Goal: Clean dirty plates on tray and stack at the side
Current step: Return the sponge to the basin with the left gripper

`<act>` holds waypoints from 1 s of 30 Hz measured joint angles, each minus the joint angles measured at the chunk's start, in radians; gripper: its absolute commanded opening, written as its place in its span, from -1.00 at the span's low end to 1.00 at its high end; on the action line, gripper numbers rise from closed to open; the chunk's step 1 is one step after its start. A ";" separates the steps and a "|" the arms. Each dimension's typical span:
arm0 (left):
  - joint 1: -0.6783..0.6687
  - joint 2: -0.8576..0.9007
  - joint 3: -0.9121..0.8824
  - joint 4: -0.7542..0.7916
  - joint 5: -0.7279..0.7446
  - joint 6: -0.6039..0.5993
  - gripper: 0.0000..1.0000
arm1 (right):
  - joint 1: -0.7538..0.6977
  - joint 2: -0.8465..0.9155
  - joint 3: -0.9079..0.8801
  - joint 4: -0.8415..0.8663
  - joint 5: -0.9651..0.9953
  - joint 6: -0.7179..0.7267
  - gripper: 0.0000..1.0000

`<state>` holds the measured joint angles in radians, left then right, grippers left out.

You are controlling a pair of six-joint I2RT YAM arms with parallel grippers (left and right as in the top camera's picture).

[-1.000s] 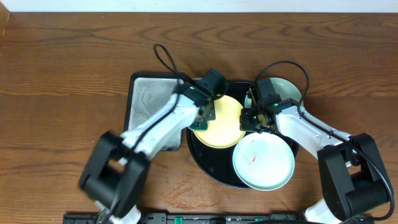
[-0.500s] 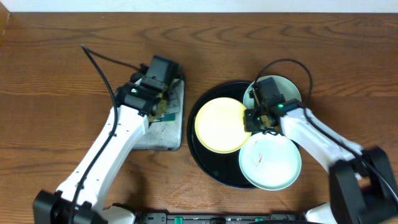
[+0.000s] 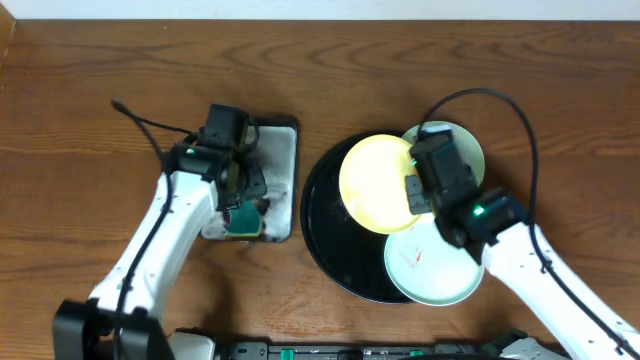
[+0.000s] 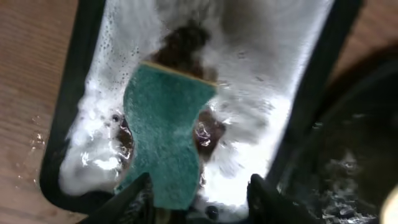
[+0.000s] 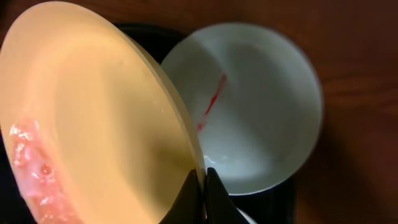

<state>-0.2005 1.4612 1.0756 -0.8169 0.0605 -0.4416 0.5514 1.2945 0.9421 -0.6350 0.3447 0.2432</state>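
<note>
My right gripper [image 3: 413, 190] [image 5: 203, 177] is shut on the rim of the pale yellow plate [image 3: 378, 182] [image 5: 93, 124]. It holds that plate tilted above the round black tray [image 3: 325, 240]. Pinkish suds cling to the plate's lower edge. A mint plate [image 3: 430, 265] with a red smear lies at the tray's front right. Another mint plate [image 3: 462, 142] shows at the back right, partly behind the right arm. In the right wrist view a mint plate [image 5: 261, 106] bears a red streak. My left gripper [image 3: 243, 198] [image 4: 198, 182] stands open over a green sponge [image 3: 243, 220] [image 4: 165, 137].
The sponge lies in a rectangular grey metal tray [image 3: 285, 140] [image 4: 81, 93] that is wet, with a brown stain and a few suds, left of the black tray. Cables arch behind both arms. Bare wooden table [image 3: 80, 80] surrounds everything.
The left arm swung from the black tray to the grey tray with the sponge and its jaws opened. The right gripper lifted the yellow plate, tilting it towards the back.
</note>
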 measured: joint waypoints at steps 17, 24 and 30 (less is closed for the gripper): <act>0.002 -0.384 0.000 -0.144 0.042 0.024 0.63 | 0.400 -0.002 -0.001 0.027 0.601 -0.138 -0.98; 0.002 -0.388 0.000 -0.145 0.042 0.024 0.64 | 0.513 -0.002 -0.001 0.033 0.730 -0.209 -0.98; 0.002 -0.387 0.000 -0.145 0.042 0.024 0.64 | 0.571 -0.002 -0.001 0.066 0.797 -0.234 -0.98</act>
<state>-0.1989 1.0740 1.0760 -0.9619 0.1024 -0.4175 1.1225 1.2930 0.9409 -0.5694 1.1412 0.0093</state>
